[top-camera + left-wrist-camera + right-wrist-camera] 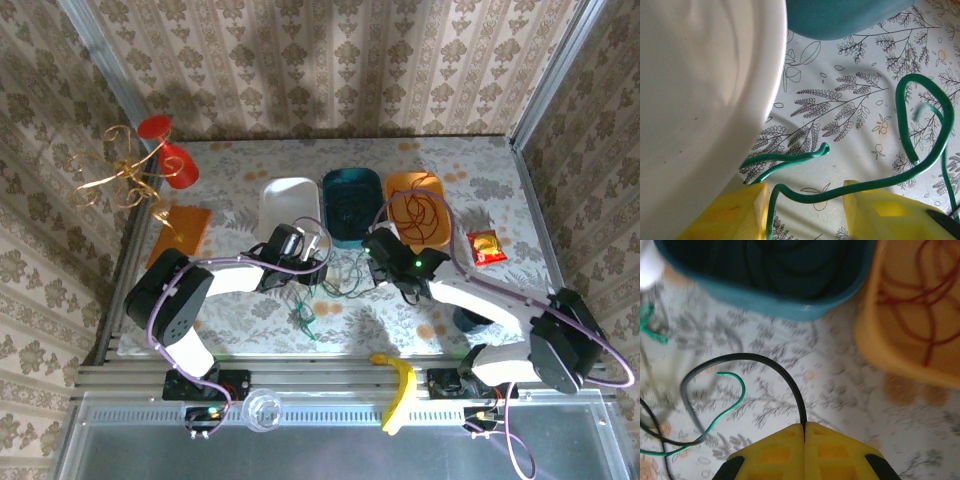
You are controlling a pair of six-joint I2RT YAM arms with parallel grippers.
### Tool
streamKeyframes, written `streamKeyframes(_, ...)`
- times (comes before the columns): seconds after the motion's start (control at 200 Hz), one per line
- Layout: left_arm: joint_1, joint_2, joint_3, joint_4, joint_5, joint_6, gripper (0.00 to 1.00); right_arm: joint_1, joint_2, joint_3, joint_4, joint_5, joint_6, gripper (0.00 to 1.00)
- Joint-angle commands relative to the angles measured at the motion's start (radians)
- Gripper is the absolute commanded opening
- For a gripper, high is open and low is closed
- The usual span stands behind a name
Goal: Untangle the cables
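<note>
Showing the cables part-sorted on a patterned worktop. The right jaws were pressed fully together on the black cable, which left their tips, arched away to the left and doubled back in a loop. The left jaws stood partly apart, with the green cable running loosely through the gap between the yellow fingers; nothing was clamped there. In the top view the green and black strands lay crossed on the worktop between the two arms, just in front of the teal tray. A red cable lay coiled in the orange tray, apart from the tangle. Dark coils sat in the teal tray; whether they joined the gripped strand could not be told.

A pull by the right arm would probably drag the green cable along where it crossed the black loop. That would tighten the tangle rather than free it, because the left jaws had no hold to anchor it. The thin black strand might also slip from the shut tips.

The white tray lay just beside the left fingers, and the teal rim stood close ahead of both wrists, so a lifted loop could snag there. A red sachet, a banana and a gilt wire stand lay well apart from the cables.
</note>
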Motion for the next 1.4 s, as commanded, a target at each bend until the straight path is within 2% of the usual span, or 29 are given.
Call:
streamKeyframes(0.0,0.005,0.031,-0.035,-0.069,-0.005,-0.016,0.44,-0.010,-0.072,-0.006,0.006,0.150,-0.013,0.00)
streamKeyframes(0.33,0.005,0.052,-0.055,-0.055,0.002,-0.022,0.44,-0.022,-0.280,0.063,0.026,0.323,-0.089,0.00)
streamKeyframes(0.495,0.005,0.060,-0.056,-0.051,0.004,-0.023,0.44,-0.028,-0.327,0.133,0.060,0.363,-0.161,0.00)
streamKeyframes(0.645,0.005,0.068,-0.055,-0.043,0.009,-0.024,0.44,-0.043,-0.331,0.201,0.112,0.334,-0.221,0.00)
streamKeyframes(0.785,0.005,0.072,-0.055,-0.037,0.010,-0.025,0.44,-0.090,-0.291,0.283,0.167,0.289,-0.249,0.00)
streamKeyframes(0.965,0.004,0.078,-0.053,-0.038,0.015,-0.022,0.44,-0.205,-0.204,0.375,0.224,0.157,-0.239,0.00)
streamKeyframes(1.1,0.003,0.071,-0.053,-0.040,0.015,-0.019,0.44,-0.251,-0.097,0.438,0.240,0.078,-0.248,0.00)
streamKeyframes(1.21,0.002,0.065,-0.052,-0.043,0.014,-0.017,0.44,-0.271,-0.001,0.468,0.256,0.046,-0.247,0.00)
streamKeyframes(1.395,0.002,0.054,-0.057,-0.045,0.014,-0.018,0.44,-0.289,0.154,0.491,0.216,0.067,-0.210,0.00)
